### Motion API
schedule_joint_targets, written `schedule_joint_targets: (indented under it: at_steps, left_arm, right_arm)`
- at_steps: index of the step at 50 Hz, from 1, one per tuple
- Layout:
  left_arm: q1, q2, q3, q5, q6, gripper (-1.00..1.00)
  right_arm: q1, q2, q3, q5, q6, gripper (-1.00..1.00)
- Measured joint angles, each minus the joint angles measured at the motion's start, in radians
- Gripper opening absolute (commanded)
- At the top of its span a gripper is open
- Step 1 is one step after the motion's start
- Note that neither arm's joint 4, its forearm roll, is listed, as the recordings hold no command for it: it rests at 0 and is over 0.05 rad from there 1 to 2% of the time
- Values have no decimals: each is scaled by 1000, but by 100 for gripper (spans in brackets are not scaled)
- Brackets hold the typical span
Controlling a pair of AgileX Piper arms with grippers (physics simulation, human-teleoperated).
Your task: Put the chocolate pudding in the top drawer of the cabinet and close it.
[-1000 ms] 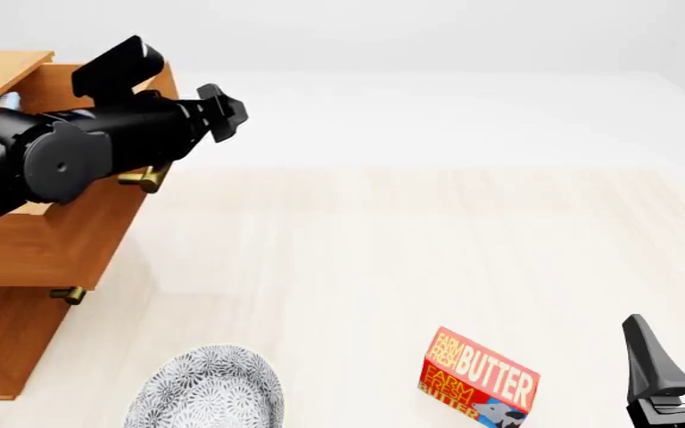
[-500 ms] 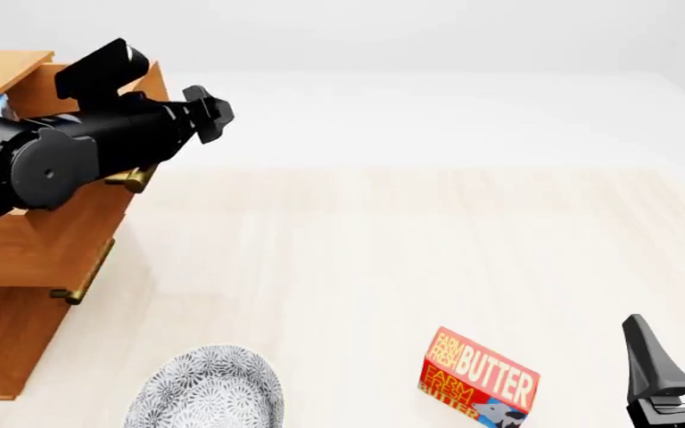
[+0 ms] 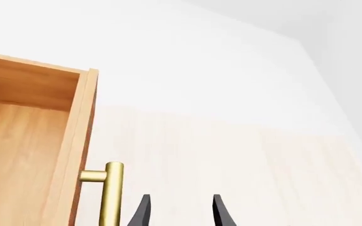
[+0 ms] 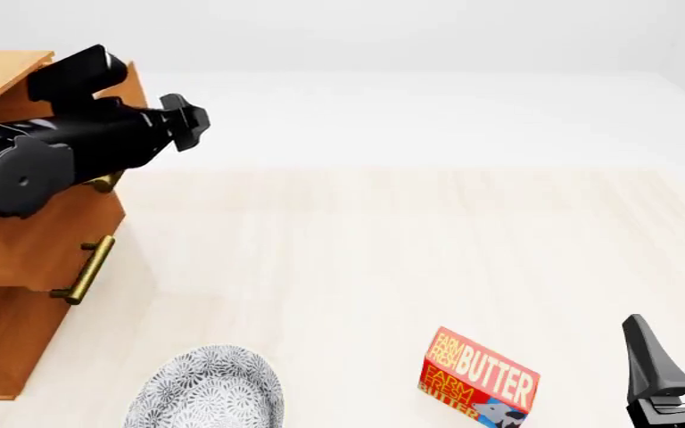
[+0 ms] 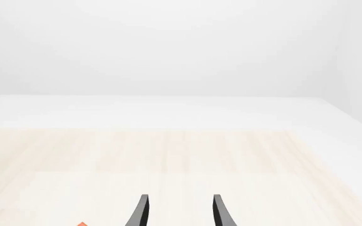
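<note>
The cabinet (image 4: 10, 339) stands at the far left of the front view. Its top drawer (image 4: 57, 232) is partly pulled out. The left wrist view shows the drawer's wooden inside (image 3: 17, 155) and its brass handle (image 3: 110, 193). My left gripper (image 4: 185, 120) is open and empty, above and in front of the drawer front. In the left wrist view its fingers (image 3: 142, 213) are just beside the handle, not around it. The chocolate pudding is hidden. My right gripper (image 4: 681, 352) is open and empty at the near right.
The lower drawer's brass handle (image 4: 85, 267) shows below the top drawer. A red butter box (image 4: 480, 379) lies at the near middle-right, and its corner (image 5: 80, 223) shows in the right wrist view. A grey patterned plate (image 4: 206, 388) lies at the near left.
My left arm has moved left, and the top drawer has slid further into the cabinet. More of the lower handle shows now. The right arm has not moved.
</note>
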Motion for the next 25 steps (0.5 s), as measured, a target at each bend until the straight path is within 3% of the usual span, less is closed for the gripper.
schedule_joint_targets:
  at_steps: [25]
  left_arm:
    - [56,-23,41,22,21,100]
  right_arm:
    - [0,0,0,0,0,100]
